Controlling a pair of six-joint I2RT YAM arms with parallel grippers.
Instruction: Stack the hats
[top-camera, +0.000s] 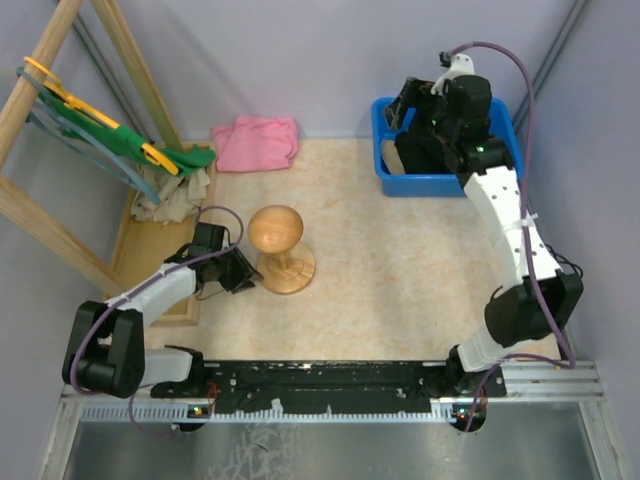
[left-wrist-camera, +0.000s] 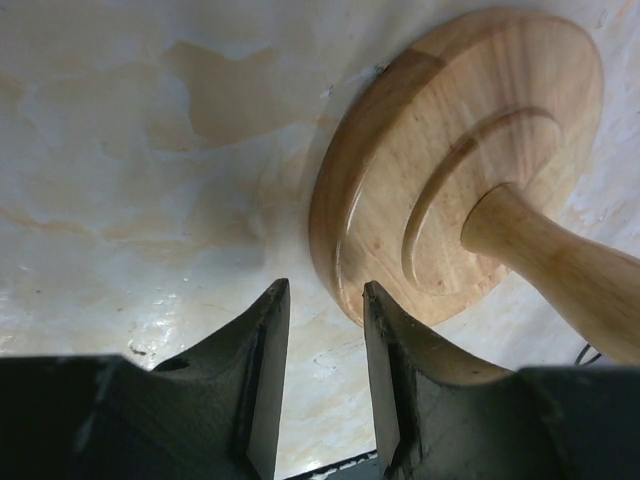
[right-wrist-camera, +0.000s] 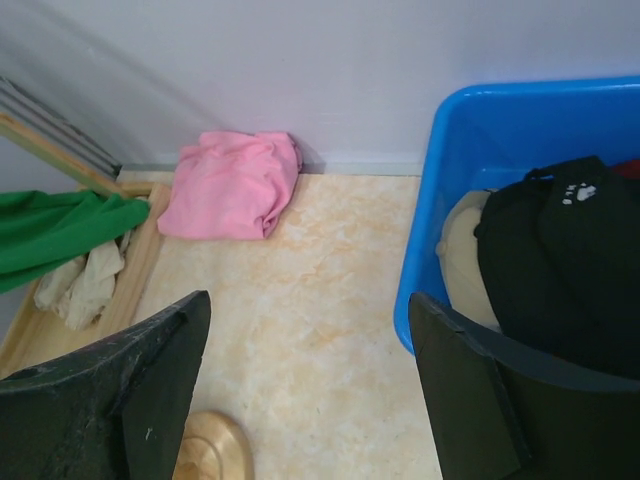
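A black cap (right-wrist-camera: 570, 260) with a small white paw print lies in the blue bin (right-wrist-camera: 440, 200) on top of a tan cap (right-wrist-camera: 465, 255). My right gripper (right-wrist-camera: 308, 300) hangs open at the bin's left rim with nothing between its fingers; from above, the right gripper (top-camera: 405, 125) is over the bin (top-camera: 445, 183) at the back right. A wooden hat stand (top-camera: 277, 245) rises mid-left on the table. My left gripper (left-wrist-camera: 325, 290) is low beside the stand's round base (left-wrist-camera: 400, 190). It is partly open, with only table in the gap.
A pink folded cloth (top-camera: 256, 142) lies against the back wall. A green garment on a yellow hanger (top-camera: 150, 150) hangs from the wooden rack (top-camera: 40, 215) at the left, with beige cloth (top-camera: 175, 195) beneath it. Walls close in behind and at both sides.
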